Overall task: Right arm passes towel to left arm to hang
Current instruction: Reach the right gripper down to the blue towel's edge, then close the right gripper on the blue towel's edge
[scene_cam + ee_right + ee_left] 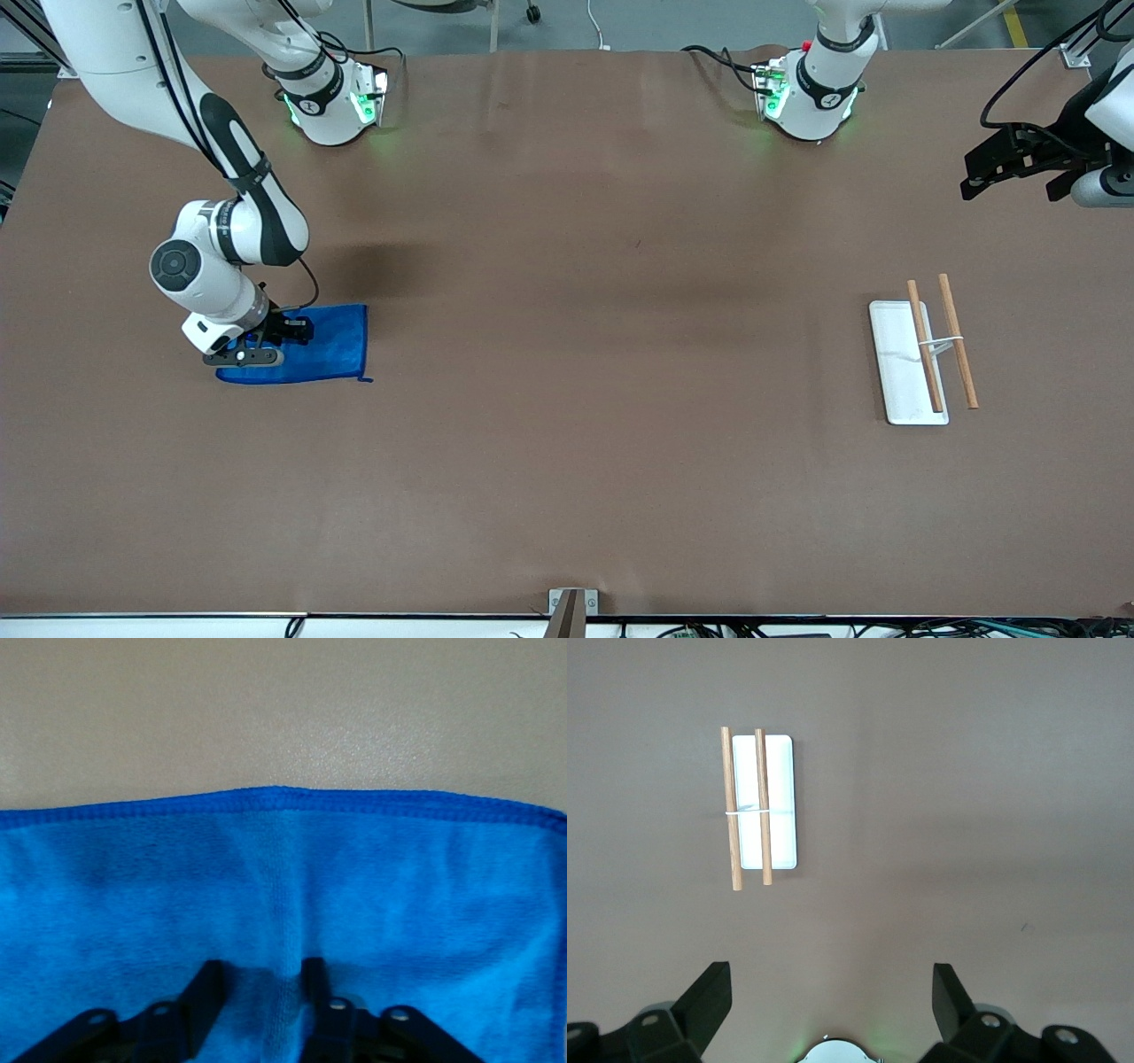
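While the right tool [266, 341] presses down on the towel [328, 346] in the lower left of the front frame, its 2 fingers [208, 997] stand a little apart with a raised fold of blue cloth pinched up between them, so the grip is closing on the towel. The towel lies flat on the brown bench [567, 399] at the right arm's end, its darker stitched edge running across the middle of the right wrist frame, with bare bench above that edge. A short thread sticks out from the towel's lower right corner in the front frame.

At the upper right edge of the front frame, the left tool [1010, 173] hangs in the air over the left arm's end of the bench and waits, its fingers [709, 1001] spread wide apart and holding nothing. Lower in that frame, a white tray [895, 354] rests on the bench with 2 wooden rods [959, 341] across it, joined by a thin white crosspiece. In the left wrist frame this rack sits in the upper left.
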`<state>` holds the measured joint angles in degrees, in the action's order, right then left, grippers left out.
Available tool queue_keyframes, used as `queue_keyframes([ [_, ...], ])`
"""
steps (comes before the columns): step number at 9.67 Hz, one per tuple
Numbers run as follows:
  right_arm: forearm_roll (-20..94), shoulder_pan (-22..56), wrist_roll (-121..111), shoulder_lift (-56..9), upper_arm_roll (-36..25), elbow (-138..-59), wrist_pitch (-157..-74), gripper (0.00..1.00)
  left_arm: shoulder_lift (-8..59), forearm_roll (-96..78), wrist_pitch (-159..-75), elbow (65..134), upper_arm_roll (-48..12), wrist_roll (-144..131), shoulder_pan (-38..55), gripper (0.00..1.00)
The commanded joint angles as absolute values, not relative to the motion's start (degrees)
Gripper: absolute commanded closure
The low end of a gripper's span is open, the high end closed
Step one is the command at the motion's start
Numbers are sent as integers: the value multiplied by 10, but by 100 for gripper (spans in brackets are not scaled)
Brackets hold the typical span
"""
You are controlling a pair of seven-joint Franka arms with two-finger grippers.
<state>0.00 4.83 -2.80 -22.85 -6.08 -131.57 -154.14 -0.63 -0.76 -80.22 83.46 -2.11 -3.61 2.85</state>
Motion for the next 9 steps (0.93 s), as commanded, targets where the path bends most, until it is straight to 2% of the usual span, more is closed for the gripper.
queue_keyframes([
  [1, -3, 47, -14, -226, -62, -1319, -1539, 100, 4, -5, -799, 846, -23, -33, 33, 0],
  [2, -3, 48, -17, -221, -62, -1315, -1534, 100, 3, -5, -800, 846, -24, -33, 33, 0],
  [3, -2, 49, -17, -208, -62, -1300, -1494, 100, 2, -5, -799, 846, -24, -33, 34, 0],
  [5, 3, 50, -14, -182, -56, -1248, -1373, 100, -2, -13, -799, 841, -24, -39, 34, 0],
  [7, 12, 50, -11, -150, -33, -1236, -1341, 100, 1, -40, -799, 838, -21, -32, 34, 0],
  [9, 79, 50, 0, -110, 9, -1224, -1294, 100, 2, -47, -799, 838, -22, -44, 34, 0],
])
